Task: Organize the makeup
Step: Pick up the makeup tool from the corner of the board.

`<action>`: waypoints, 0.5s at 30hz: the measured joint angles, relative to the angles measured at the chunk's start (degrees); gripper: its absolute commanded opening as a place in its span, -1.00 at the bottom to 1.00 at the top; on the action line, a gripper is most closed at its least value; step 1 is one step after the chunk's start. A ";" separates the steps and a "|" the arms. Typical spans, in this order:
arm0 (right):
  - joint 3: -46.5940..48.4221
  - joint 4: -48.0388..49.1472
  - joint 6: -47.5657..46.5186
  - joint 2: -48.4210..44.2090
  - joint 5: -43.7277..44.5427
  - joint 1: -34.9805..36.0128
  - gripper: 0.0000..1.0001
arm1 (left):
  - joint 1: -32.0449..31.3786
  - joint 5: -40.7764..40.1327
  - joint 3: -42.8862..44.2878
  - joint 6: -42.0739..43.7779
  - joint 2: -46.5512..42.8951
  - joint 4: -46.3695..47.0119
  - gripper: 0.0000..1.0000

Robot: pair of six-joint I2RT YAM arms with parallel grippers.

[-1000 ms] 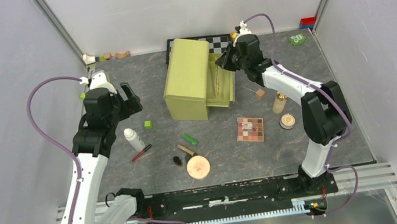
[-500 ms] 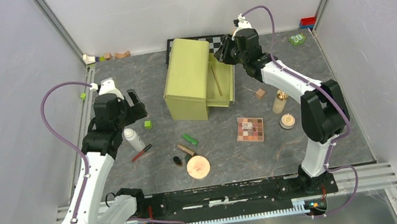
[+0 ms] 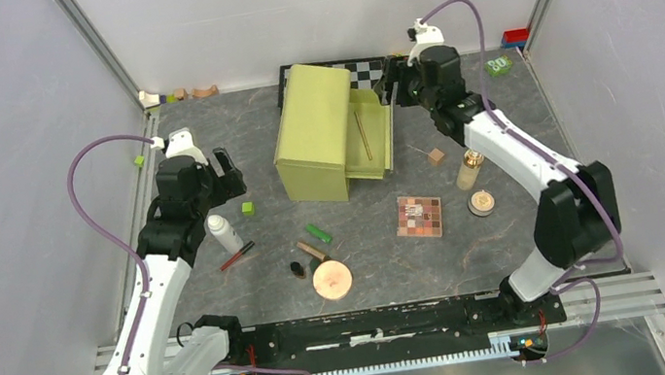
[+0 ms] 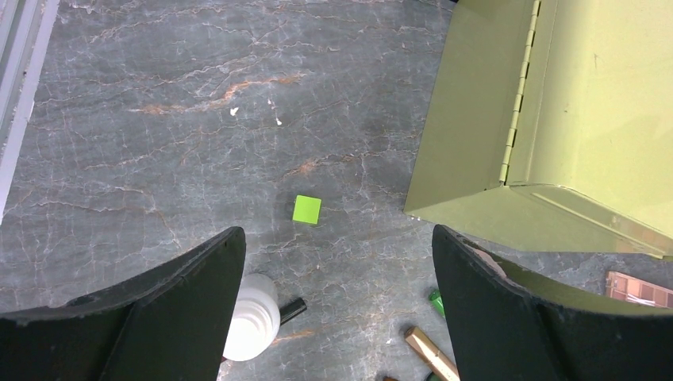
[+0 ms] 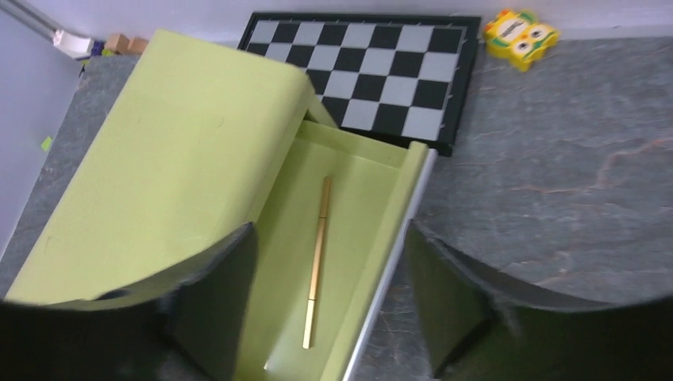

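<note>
My right gripper (image 5: 329, 234) hangs over the open tray of the green box (image 5: 182, 159), fingers spread wide with nothing between them. Straight below it a slim gold pencil (image 5: 317, 262) lies lengthwise on the tray floor, clear of both fingers. The chequered board (image 5: 381, 67) sits just behind the box.

My left gripper (image 4: 337, 234) is also wide open and empty, held above the desk (image 4: 159, 119) to the left of the box. On the desk below its gap I see a small green cube (image 4: 306, 209). The white bottle (image 4: 252, 317) shows just beside one finger.

The rest of the makeup is loose on the desk in front of the box. The red pencil (image 3: 237, 256) lies next to the white bottle. The green tube (image 3: 318, 233), bronze tube (image 3: 312, 250) and black brush (image 3: 297, 270) cluster near the large peach compact (image 3: 332, 280). Further right are the eyeshadow palette (image 3: 419, 216), the small compact (image 3: 481, 202) and the gold-capped bottle (image 3: 470, 170).
</note>
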 measured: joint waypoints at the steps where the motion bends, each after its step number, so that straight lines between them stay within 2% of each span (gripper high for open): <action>1: -0.81 0.02 -0.92 -1.57 -0.07 -0.57 0.78 | 0.00 0.00 0.00 0.02 0.00 0.00 0.85; 2: -1.46 -0.04 -1.66 -2.93 -0.11 -1.22 0.95 | -0.02 -0.02 0.00 0.02 0.00 0.00 0.86; 10: -2.25 -3.98 -6.45 -8.20 -1.20 -7.04 0.96 | -0.11 -0.04 0.00 0.11 0.00 0.00 0.85; 15: -6.67 -6.23 -11.17 -13.97 0.55 -4.24 0.96 | -0.22 -0.04 0.00 0.11 0.11 0.00 0.85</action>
